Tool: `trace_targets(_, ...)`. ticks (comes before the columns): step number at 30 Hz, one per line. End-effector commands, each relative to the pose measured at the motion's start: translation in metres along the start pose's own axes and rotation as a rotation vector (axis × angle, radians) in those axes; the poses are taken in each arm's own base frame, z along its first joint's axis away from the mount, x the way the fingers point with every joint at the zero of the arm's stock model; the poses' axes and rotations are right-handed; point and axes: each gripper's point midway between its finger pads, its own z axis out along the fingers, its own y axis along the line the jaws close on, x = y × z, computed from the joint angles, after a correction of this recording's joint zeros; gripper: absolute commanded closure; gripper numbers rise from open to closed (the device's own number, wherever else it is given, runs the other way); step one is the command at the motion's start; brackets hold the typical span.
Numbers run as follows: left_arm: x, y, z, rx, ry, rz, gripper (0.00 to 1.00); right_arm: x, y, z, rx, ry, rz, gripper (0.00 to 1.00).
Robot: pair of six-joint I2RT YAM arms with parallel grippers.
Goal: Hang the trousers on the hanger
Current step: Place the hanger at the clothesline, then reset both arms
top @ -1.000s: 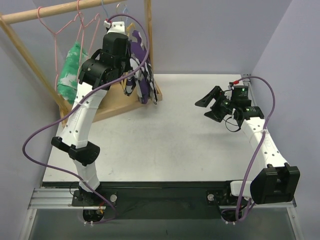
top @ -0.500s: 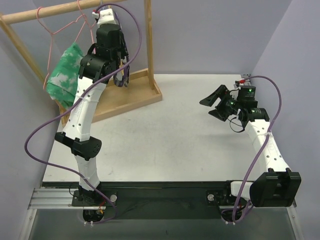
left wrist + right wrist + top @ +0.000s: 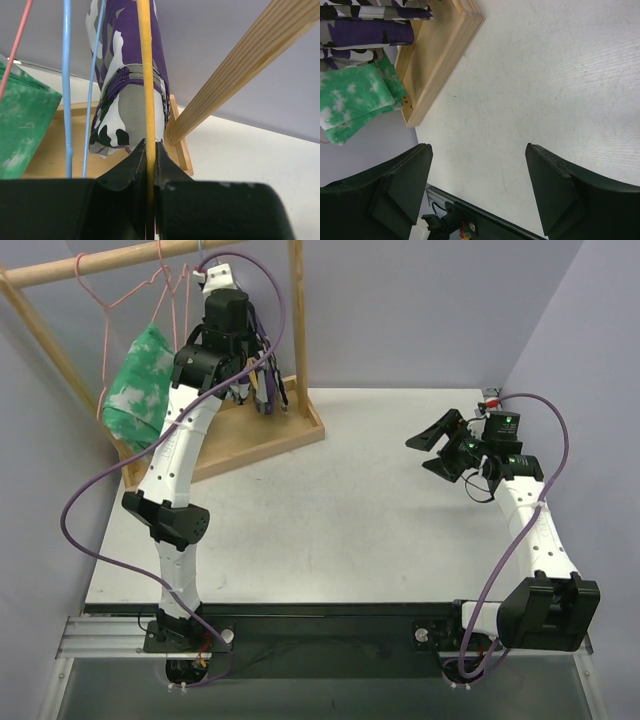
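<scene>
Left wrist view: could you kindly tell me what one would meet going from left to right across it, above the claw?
green garment → blue hanger → trousers → wooden rack beam

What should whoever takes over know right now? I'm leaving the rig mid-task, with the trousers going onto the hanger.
Left gripper: shut on the yellow wire hanger, raised at the wooden rack.
Right gripper: open, empty, above the table on the right.
Trousers: camouflage, hanging folded just behind the hanger wire, near the blue hanger and the green-and-white garment.
Done: the trousers appear draped on the hanger.
Left: it isn't visible whether the hanger hangs from the rail; check, then release.
</scene>
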Motion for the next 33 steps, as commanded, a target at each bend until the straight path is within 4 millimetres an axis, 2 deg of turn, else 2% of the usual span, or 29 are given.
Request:
trace_targets(1,-0.106,-0.024,-0.027,0.138,-0.327,-0.207,1.0,-0.013,0.011,-0.005,-0.038,-0.018,-0.006,0.23)
trace_targets(8,-0.084,-0.029,-0.01,0.14,-0.265,-0.185,1.0,-0.016,0.008,-0.003,-0.036,-0.014,0.002,0.23)
trace_targets(11,-0.081,-0.03,-0.011,0.149,-0.251,-0.182,1.0,-0.018,0.011,-0.004,-0.045,-0.013,-0.004,0.22)
trace_targets(12,-0.078,-0.032,-0.012,0.151,-0.246,-0.175,0.97,-0.019,0.012,-0.005,-0.047,-0.016,-0.017,0.22)
trace_targets(14,-0.079,-0.029,-0.019,0.126,-0.264,-0.159,0.79,-0.024,0.014,-0.006,-0.052,-0.027,-0.032,0.22)
trace_targets(15,-0.079,-0.029,-0.024,0.113,-0.276,-0.122,0.55,-0.026,0.015,-0.007,-0.052,-0.029,-0.038,0.22)
trace_targets(16,-0.081,-0.039,-0.031,0.128,-0.3,-0.112,0.45,-0.028,0.015,-0.007,-0.054,-0.037,-0.051,0.22)
trace_targets(17,-0.087,-0.037,-0.044,0.109,-0.325,-0.105,0.36,-0.032,0.016,-0.009,-0.054,-0.044,-0.059,0.22)
trace_targets(18,-0.075,-0.038,-0.042,0.097,-0.31,-0.045,0.19,-0.033,0.015,-0.01,-0.052,-0.046,-0.06,0.22)
trace_targets(19,-0.072,-0.048,-0.049,0.12,-0.316,-0.033,0.13,-0.034,0.014,-0.01,-0.05,-0.049,-0.063,0.22)
trace_targets(20,-0.076,-0.048,-0.06,0.129,-0.325,-0.032,0.07,-0.034,0.014,-0.011,-0.051,-0.049,-0.063,0.22)
trace_targets(21,-0.065,-0.046,-0.058,0.113,-0.301,-0.02,0.03,-0.036,0.013,-0.012,-0.048,-0.053,-0.062,0.22)
trace_targets(24,-0.056,-0.038,-0.074,0.114,-0.261,-0.048,0.03,-0.037,0.011,-0.017,-0.045,-0.061,-0.073,0.22)
trace_targets(25,-0.036,-0.032,-0.071,0.098,-0.217,-0.028,0.03,-0.037,0.012,-0.019,-0.046,-0.064,-0.079,0.22)
trace_targets(26,-0.039,-0.025,-0.085,0.101,-0.221,-0.043,0.02,-0.036,0.01,-0.02,-0.041,-0.063,-0.087,0.22)
trace_targets(27,-0.032,-0.021,-0.089,0.097,-0.208,-0.062,0.03,-0.037,0.011,-0.023,-0.041,-0.067,-0.093,0.22)
trace_targets(28,-0.003,-0.011,-0.082,0.068,-0.154,-0.034,0.03,-0.036,0.011,-0.024,-0.042,-0.068,-0.1,0.22)
trace_targets(29,-0.008,-0.001,-0.1,0.074,-0.164,-0.061,0.03,-0.036,0.01,-0.025,-0.039,-0.068,-0.111,0.22)
trace_targets(30,0.0,0.004,-0.104,0.07,-0.151,-0.092,0.03,-0.035,0.011,-0.027,-0.04,-0.072,-0.121,0.22)
trace_targets(31,0.022,0.018,-0.111,0.06,-0.118,-0.083,0.02,-0.035,0.009,-0.027,-0.033,-0.075,-0.125,0.22)
trace_targets(33,0.043,0.026,-0.121,0.064,-0.09,-0.095,0.02,-0.036,0.005,-0.031,-0.016,-0.094,-0.156,0.22)
